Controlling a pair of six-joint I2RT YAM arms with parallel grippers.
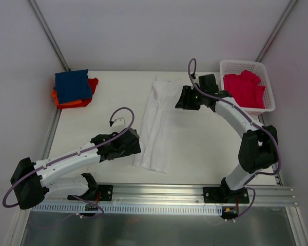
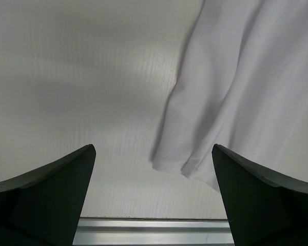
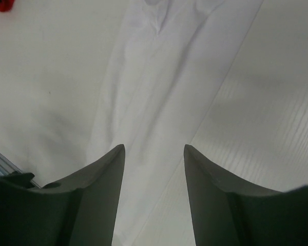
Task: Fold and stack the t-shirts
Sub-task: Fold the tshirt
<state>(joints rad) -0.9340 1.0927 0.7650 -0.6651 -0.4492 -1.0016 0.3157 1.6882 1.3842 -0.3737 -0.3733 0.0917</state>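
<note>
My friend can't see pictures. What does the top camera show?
A white t-shirt, folded into a long strip, lies on the table, the open left gripper by its near end, the open right gripper by its far end. A navy shirt sits on an orange-red one far left; a white basket far right holds crimson-pink shirts.

A white plastic lattice basket (image 1: pixel 240 63) stands at the far right corner of the white counter (image 1: pixel 205 143), close to its right edge. A grooved aluminium rail (image 1: pixel 159 192) runs along the counter's near edge. Pale walls close in the sides and back, with a slanted metal strut (image 1: pixel 49 33) in each far corner.
</note>
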